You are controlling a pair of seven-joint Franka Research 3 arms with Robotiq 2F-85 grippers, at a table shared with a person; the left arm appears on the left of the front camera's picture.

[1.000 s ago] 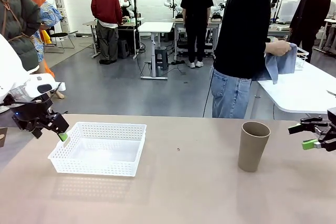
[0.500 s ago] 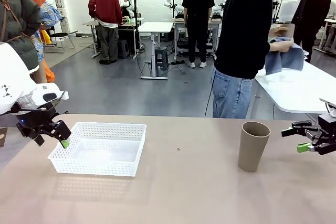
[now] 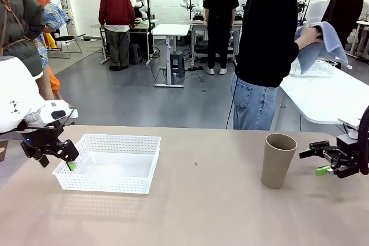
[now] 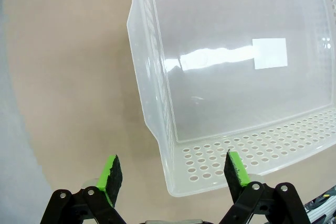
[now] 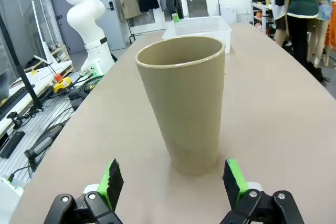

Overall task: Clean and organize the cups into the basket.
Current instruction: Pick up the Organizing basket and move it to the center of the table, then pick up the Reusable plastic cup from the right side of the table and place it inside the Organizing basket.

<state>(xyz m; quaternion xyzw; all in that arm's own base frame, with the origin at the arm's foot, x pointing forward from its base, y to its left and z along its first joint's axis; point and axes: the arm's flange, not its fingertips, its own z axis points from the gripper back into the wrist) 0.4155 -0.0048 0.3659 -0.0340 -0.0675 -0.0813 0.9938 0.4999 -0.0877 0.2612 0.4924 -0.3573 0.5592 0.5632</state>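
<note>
Busy lab room out back with people standing at other tables, but up close in the front view it's just the tan surface (image 3: 196,211) with two things on it. The white mesh basket (image 3: 104,184) sits toward the left and has nothing in it, and one tan cup (image 3: 278,161) stands upright, mouth up, toward the right, well apart from the basket. The left claw (image 3: 57,162) hangs at the basket's left end with a green pad right by the rim, and the right claw (image 3: 314,162) hovers low just to the right of the cup, not touching it. On the far side a person (image 3: 271,44) is turned toward another white table, holding up a blue cloth (image 3: 326,41). Left wrist view looks straight down on the basket (image 4: 236,153): the left claw (image 4: 173,174) is spread wide with one corner of the basket between its pads, one green pad (image 4: 111,171) over bare surface (image 4: 68,77) and the other over the perforated wall. You can't get that from the front. Right wrist view shows the right claw (image 5: 170,182) spread wide too, holding nothing, with the cup (image 5: 184,103) standing just ahead between the lines of its fingers. The basket (image 5: 202,24) is way down the surface (image 5: 273,103) behind it.
</note>
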